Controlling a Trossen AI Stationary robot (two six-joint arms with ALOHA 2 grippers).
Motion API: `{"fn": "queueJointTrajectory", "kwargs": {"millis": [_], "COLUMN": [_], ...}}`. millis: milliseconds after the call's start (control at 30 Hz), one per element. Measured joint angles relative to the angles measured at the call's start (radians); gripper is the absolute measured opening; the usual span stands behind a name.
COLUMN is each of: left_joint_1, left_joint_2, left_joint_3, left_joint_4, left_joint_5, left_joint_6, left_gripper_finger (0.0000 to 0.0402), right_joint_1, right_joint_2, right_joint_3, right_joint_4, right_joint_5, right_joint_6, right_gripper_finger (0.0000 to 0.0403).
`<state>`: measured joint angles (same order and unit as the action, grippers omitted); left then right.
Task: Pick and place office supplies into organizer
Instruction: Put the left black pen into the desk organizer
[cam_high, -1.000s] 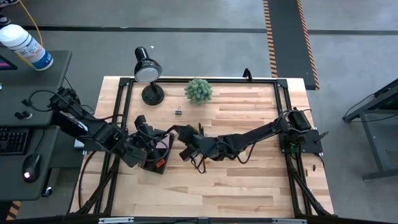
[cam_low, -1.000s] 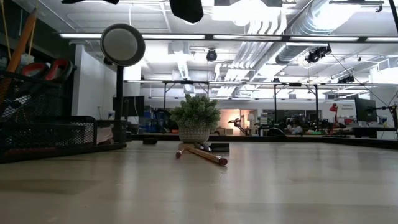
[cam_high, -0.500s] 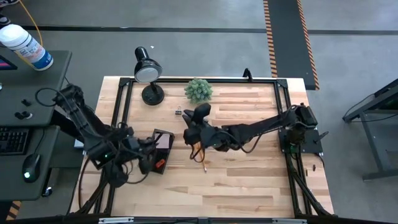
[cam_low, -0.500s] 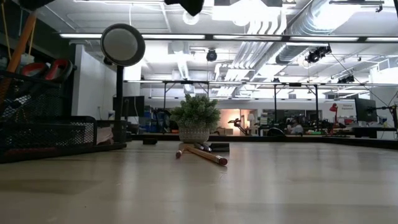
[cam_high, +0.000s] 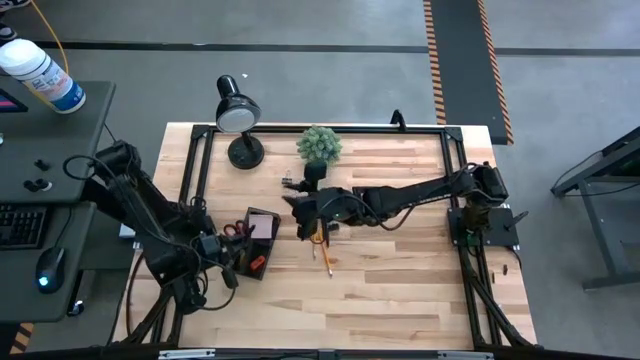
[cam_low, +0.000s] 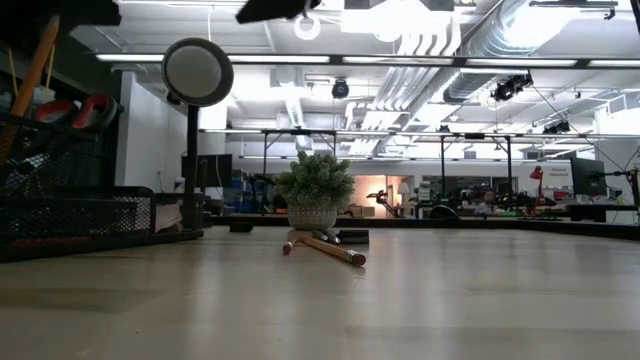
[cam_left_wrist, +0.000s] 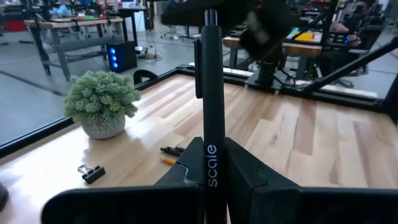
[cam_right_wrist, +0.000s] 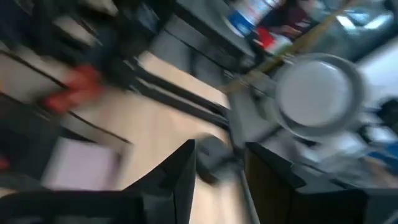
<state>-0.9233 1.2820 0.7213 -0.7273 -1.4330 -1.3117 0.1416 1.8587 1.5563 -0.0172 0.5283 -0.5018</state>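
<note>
Left gripper (cam_left_wrist: 210, 186) grips a pen (cam_left_wrist: 210, 93) beside the organizer (cam_high: 255, 240), scissors (cam_high: 232, 230) already inside; right gripper (cam_high: 298, 205), fingers apart and empty, hovers over pencils (cam_high: 322, 250) still lying loose.

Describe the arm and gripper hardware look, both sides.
Both arms are dark, jointed, with loose black cables along the links. The left gripper has broad black fingers and holds a pen with white "scale" lettering. The right gripper has two plain dark fingers against a blurred background.
</note>
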Motion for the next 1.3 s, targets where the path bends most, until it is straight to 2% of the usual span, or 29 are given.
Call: {"fn": "queueJointTrajectory", "kwargs": {"millis": [233,433,1000,1300], "left_joint_1": [0.000,0.000,0.000,0.000], "left_joint_2": [0.033,0.033,0.033,0.033], "left_joint_3": [-0.014,-0.014,-0.014,-0.013], "left_joint_4": [0.002,-0.006,-0.002,-0.002], "left_joint_5": [-0.029,-0.057,-0.090,-0.091], "left_joint_6": [-0.021,-0.019,-0.002,-0.002], "left_gripper_finger": [0.0009,0.0010,0.0010,0.0010], "right_joint_1": [-0.063,-0.092,-0.090,-0.096], "right_joint_2": [0.000,0.008,0.148,0.159], "right_joint_3": [0.000,0.000,-0.002,-0.001], "right_joint_4": [0.064,0.162,0.394,0.485], "right_joint_5": [-0.535,-0.727,-0.748,-0.794], "right_joint_6": [0.266,0.419,0.446,0.454], "right_gripper_finger": [0.0126,0.0126,0.0126,0.0126]}}
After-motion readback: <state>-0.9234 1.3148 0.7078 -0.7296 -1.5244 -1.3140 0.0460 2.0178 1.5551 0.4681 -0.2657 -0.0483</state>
